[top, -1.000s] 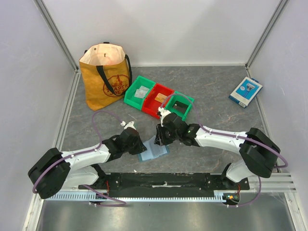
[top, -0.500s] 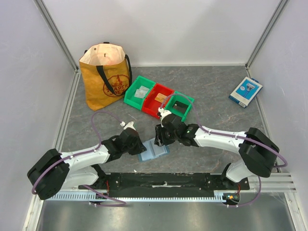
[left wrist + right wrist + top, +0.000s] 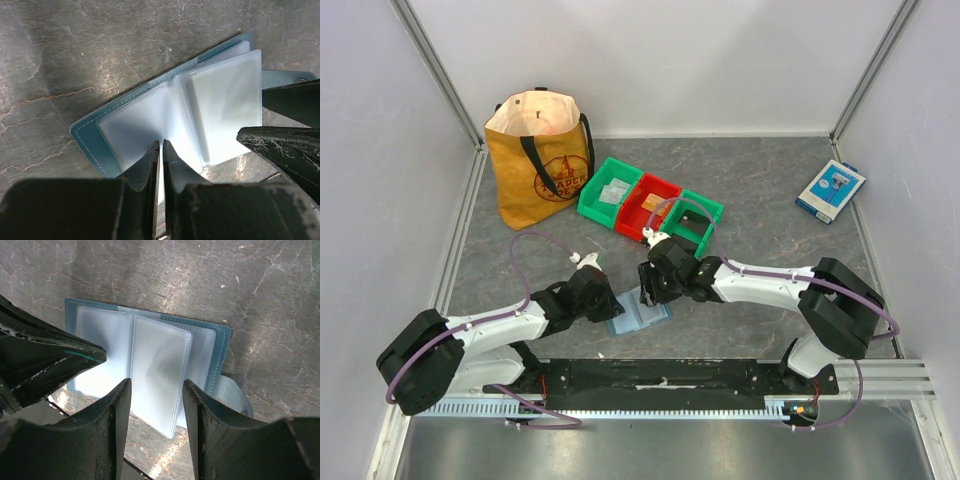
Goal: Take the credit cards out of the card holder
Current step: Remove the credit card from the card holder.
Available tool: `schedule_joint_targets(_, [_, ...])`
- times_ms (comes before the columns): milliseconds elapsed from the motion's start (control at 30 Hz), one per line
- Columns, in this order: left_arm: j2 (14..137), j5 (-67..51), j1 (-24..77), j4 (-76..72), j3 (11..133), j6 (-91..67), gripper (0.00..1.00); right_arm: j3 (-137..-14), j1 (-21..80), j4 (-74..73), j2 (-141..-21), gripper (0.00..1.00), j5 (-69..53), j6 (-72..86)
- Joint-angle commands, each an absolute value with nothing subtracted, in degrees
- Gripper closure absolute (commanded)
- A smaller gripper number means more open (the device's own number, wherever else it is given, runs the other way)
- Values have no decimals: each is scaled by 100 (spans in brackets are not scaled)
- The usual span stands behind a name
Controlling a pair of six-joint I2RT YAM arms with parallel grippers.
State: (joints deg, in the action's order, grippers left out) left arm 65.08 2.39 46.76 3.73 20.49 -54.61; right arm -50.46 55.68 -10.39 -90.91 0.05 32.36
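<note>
The card holder point(image 3: 638, 312), dusty blue, lies open on the table between both arms, its pale pocket pages spread point(image 3: 200, 110). My left gripper point(image 3: 161, 145) is shut, its tips down on the left pocket page. My right gripper point(image 3: 156, 390) is open just above the holder point(image 3: 160, 370), with the middle page showing between its fingers. I cannot tell whether any page holds a card. Pale credit cards point(image 3: 611, 193) lie in the left green bin, and an orange-tan card point(image 3: 651, 203) lies in the red bin.
Three small bins stand in a row behind the holder: green point(image 3: 596, 203), red point(image 3: 635, 222), green point(image 3: 714, 212). A yellow tote bag point(image 3: 538, 165) stands at back left. A blue-and-white box point(image 3: 830, 190) lies at far right. A black rail point(image 3: 660, 378) runs along the near edge.
My right gripper has opened wider and shifted slightly left and down over the open holder. The left arm and the holder have stayed in place.
</note>
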Motion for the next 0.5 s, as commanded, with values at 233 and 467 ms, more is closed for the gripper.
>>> schedule_joint_targets(233, [6451, 202, 4720, 536, 1942, -5520, 89, -5326, 5625, -1002, -8991, 41, 184, 3164])
schedule_joint_targets(467, [6425, 202, 4711, 571, 1934, -5511, 89, -5326, 5634, -1002, -9053, 36, 237, 3164])
